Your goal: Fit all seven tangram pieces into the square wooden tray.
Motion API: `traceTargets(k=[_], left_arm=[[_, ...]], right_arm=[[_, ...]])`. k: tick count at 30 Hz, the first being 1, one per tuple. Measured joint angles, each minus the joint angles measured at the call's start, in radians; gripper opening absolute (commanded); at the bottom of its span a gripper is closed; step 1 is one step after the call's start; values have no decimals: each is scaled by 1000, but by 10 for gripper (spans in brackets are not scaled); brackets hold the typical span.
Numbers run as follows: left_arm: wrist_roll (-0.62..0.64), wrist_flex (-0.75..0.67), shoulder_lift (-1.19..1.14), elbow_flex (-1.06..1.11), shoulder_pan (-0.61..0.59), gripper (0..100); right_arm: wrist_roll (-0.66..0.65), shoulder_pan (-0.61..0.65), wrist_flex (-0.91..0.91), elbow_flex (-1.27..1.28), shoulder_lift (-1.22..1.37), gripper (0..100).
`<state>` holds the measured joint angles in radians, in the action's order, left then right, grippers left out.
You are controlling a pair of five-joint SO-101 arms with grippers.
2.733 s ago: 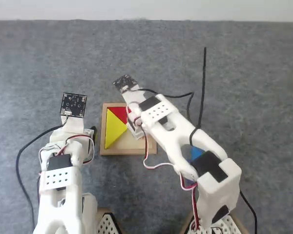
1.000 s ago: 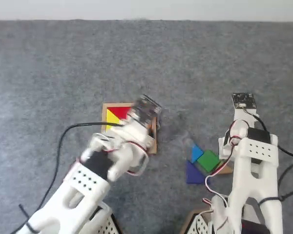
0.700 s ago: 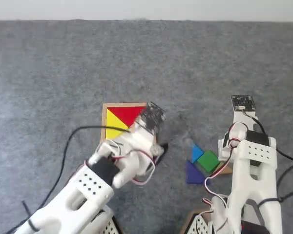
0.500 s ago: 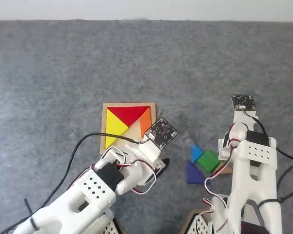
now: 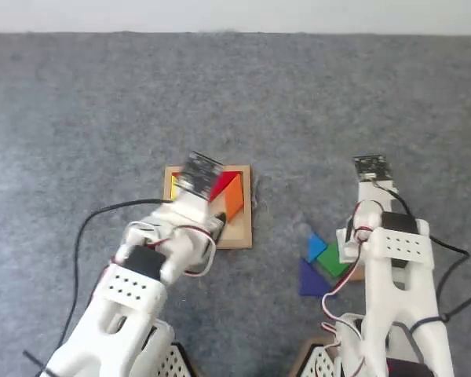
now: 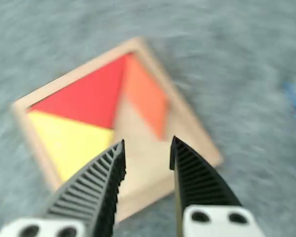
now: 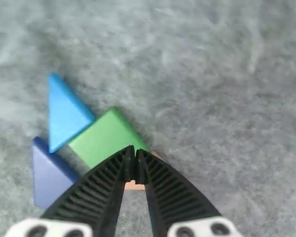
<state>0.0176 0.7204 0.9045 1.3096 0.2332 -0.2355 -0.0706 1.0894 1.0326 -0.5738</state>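
Inside tray [image 6: 74,74]: red triangle [image 6: 86,96], yellow triangle [image 6: 69,143], orange piece [image 6: 145,96] | left claw [image 6: 147,143] parted, empty | right claw [image 7: 134,150] closed

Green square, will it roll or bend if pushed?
The green square lies flat with straight edges, so probably slides, not rolls. It looks solid, so likely stiff. It may nudge the light blue triangle beside it.

High view: fixed, looking steeply down over the whole tabletop [image 5: 102,102]. Left wrist view sits close above the tray [image 6: 75,73] — which the high view shares; right wrist view looks down close over the tabletop beside the tray.
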Motion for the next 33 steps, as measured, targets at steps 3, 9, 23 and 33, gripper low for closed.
traceTargets(k=[3, 9, 23, 33], left_arm=[[14, 0, 0, -6, -32, 152], [87, 23, 5, -37, -78, 152], [28, 48, 382, 117, -327, 152], [18, 180, 605, 153, -328, 153]], right_arm=[[0, 71, 25, 0, 0, 139], [-6, 117, 46, 15, 0, 195], [-261, -92, 49, 20, 0, 199], [9, -8, 17, 78, 0, 358]])
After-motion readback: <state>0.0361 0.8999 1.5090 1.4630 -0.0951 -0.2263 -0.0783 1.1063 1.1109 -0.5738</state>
